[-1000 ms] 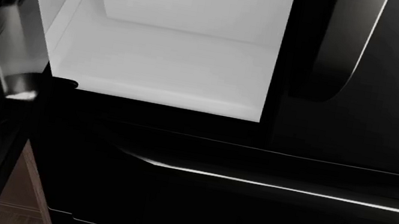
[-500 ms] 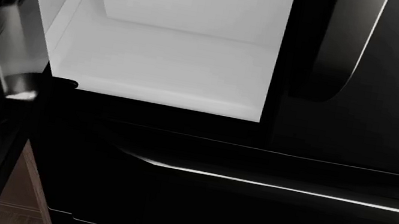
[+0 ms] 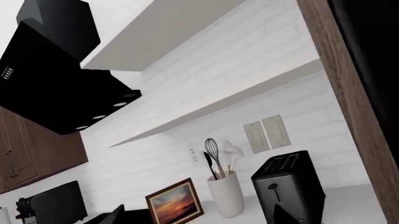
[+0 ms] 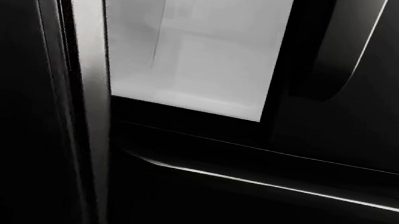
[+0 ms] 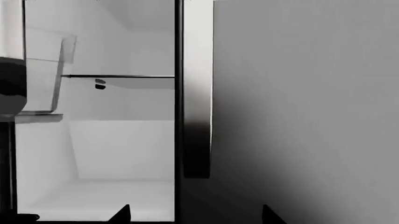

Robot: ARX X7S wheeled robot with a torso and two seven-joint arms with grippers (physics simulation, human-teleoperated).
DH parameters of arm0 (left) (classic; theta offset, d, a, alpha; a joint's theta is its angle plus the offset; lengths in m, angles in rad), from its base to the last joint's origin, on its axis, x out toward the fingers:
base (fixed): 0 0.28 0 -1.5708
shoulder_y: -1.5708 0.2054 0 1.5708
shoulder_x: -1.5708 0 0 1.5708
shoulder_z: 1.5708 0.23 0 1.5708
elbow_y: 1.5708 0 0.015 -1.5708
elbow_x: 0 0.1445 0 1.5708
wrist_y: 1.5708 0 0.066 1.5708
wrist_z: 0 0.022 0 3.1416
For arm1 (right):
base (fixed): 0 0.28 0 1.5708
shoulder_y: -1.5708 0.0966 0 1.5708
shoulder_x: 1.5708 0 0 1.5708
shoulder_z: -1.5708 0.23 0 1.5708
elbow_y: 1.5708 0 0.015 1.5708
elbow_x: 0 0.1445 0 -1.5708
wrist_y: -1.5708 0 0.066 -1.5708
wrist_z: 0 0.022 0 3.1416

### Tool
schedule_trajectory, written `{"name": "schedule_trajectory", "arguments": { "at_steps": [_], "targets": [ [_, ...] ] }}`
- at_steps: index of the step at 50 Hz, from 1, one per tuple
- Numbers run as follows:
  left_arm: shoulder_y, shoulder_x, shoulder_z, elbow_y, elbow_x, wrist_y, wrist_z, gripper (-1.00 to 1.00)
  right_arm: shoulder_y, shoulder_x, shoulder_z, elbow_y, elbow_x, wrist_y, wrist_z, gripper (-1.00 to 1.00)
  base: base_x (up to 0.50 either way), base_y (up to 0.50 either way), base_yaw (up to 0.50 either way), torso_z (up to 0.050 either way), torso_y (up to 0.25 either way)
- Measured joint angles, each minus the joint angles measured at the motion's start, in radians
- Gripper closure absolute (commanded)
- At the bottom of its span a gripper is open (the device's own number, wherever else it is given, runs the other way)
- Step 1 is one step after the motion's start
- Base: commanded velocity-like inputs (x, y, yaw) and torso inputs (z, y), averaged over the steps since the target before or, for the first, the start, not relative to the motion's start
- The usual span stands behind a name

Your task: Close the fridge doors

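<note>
- The left door [image 4: 33,90] of the 2 fridge doors stands part way across the white fridge interior [image 4: 202,45]; its pale edge strip cuts over the near side of that opening, and a wide band of white lining shows beyond it
- The right door [image 4: 398,90], with its long curved handle [image 4: 356,47], looks flush with the fridge front beside the white interior, so I judge it shut or close to it
- Under the white interior runs the upper drawer [image 4: 264,214] with its horizontal handle, which is no part of this job
- Of my left gripper only 2 dark fingertips show low in its wrist view; its wrist camera looks away from the fridge at a black toaster [image 3: 290,191], a white utensil holder [image 3: 225,196] and a framed picture [image 3: 176,203] on a counter, and those fingers are spread apart
- Of my right gripper only 2 dark fingertips [image 5: 121,213] peek in low in its wrist view, set apart with nothing between them, facing the white interior and a door edge
- I judge the step in hand is pushing the left door home: I should press flat on its outer panel, far from the hinge, and follow its arc steadily
- I should keep my fingers out of the narrowing gap at the white interior, and ease off only when the edge strip meets the fridge front
</note>
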Motion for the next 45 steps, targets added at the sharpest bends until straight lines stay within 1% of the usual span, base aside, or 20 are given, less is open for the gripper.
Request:
{"name": "schedule_trajectory", "arguments": {
  "at_steps": [8, 16, 22, 29, 33, 40, 45],
  "targets": [
    [-0.138, 0.109, 0.079, -0.073, 0.046, -0.037, 0.033, -1.0, -0.046, 0.024, 0.004, 0.025, -0.031, -0.053, 0.05, -1.0, 0.0, 0.0, 0.0, 0.0, 0.0],
    [-0.218, 0.194, 0.126, -0.142, 0.062, -0.037, 0.034, -1.0, -0.101, 0.045, 0.018, 0.049, -0.068, -0.104, 0.091, -1.0, 0.0, 0.0, 0.0, 0.0, 0.0],
    [-0.256, 0.241, 0.149, -0.174, 0.064, -0.038, 0.033, -1.0, -0.15, 0.053, 0.045, 0.064, -0.093, -0.133, 0.112, -1.0, 0.0, 0.0, 0.0, 0.0, 0.0],
    [-0.285, 0.284, 0.164, -0.206, 0.061, -0.032, 0.028, -1.0, -0.232, 0.063, 0.106, 0.064, -0.123, -0.147, 0.124, -1.0, 0.0, 0.0, 0.0, 0.0, 0.0],
    [-0.287, 0.306, 0.159, -0.238, 0.032, -0.019, 0.0, -1.0, -0.276, 0.067, 0.139, 0.057, -0.139, -0.145, 0.128, -1.0, 0.02, 0.0, 0.0, 0.003, 0.0],
    [-0.306, 0.359, 0.154, -0.353, 0.02, 0.06, -0.051, -1.0, -0.373, 0.074, 0.214, 0.041, -0.174, -0.137, 0.134, -1.0, 0.01, 0.0, -0.01, 0.003, -0.003],
    [-0.334, 0.395, 0.174, -0.425, -0.025, 0.105, -0.078, -1.0, -0.459, 0.074, 0.282, 0.044, -0.196, -0.146, 0.136, -1.0, 0.0, 0.0, 0.0, 0.0, 0.0]
  ]
}}
